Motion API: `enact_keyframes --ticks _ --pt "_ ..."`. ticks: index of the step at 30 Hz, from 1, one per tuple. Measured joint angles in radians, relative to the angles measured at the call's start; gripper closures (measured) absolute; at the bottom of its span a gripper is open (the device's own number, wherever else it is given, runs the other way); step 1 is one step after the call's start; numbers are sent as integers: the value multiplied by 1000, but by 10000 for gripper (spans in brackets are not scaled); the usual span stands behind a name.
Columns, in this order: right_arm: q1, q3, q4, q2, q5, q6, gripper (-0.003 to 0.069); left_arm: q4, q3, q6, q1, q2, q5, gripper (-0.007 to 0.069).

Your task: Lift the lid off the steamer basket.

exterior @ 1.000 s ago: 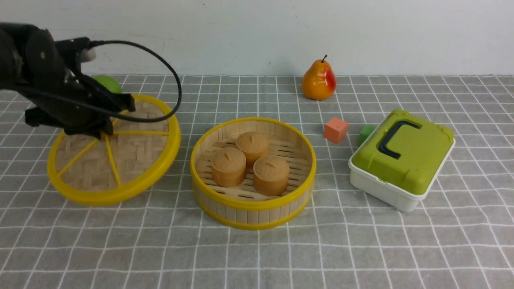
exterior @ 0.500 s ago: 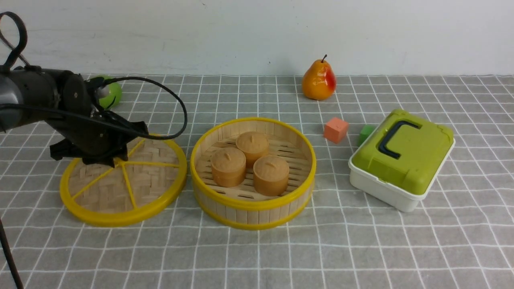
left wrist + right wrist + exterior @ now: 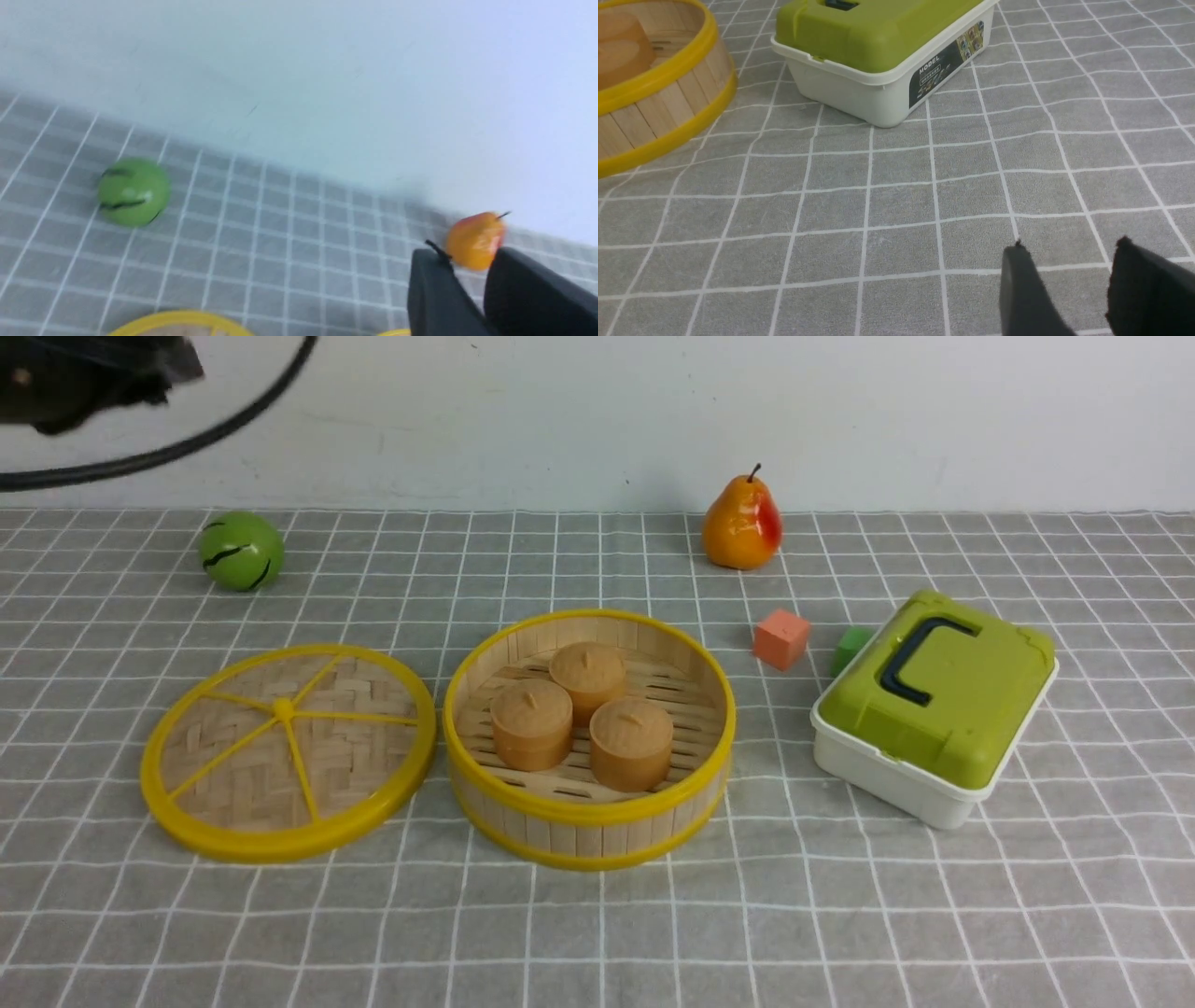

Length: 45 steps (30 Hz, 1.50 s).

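Lying flat on the worktop, the lid now sits left of the open steamer; the left arm has risen off it, so removal looks done. Left wrist view: fingers parted, empty. Right wrist view: fingers apart, empty.

Dark, matte black robot arm at the front view's upper left, thick glossy-edged black cable curving beside it, blunt black gripper fingers in the left wrist view, similar narrow dark grey-black fingers in the right wrist view
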Motion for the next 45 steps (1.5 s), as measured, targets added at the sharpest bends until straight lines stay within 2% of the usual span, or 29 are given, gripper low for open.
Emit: enact_keyframes --ticks 5,7,11,16,23,33,45 --pt "0 0 0 0 0 0 417 -64 218 97 -94 -219 -93 637" --pt "0 0 0 0 0 0 417 -66 277 105 -118 -263 -120 637" --pt "0 0 0 0 0 0 417 -65 572 123 -233 -449 -323 637" --pt "0 0 0 0 0 0 417 -19 775 138 -326 -633 -463 637" --pt "0 0 0 0 0 0 417 23 848 140 -356 -779 -406 637" --pt "0 0 0 0 0 0 417 45 848 140 -356 -833 -385 637" --pt "0 0 0 0 0 0 417 -5 848 140 -356 -834 -377 637"
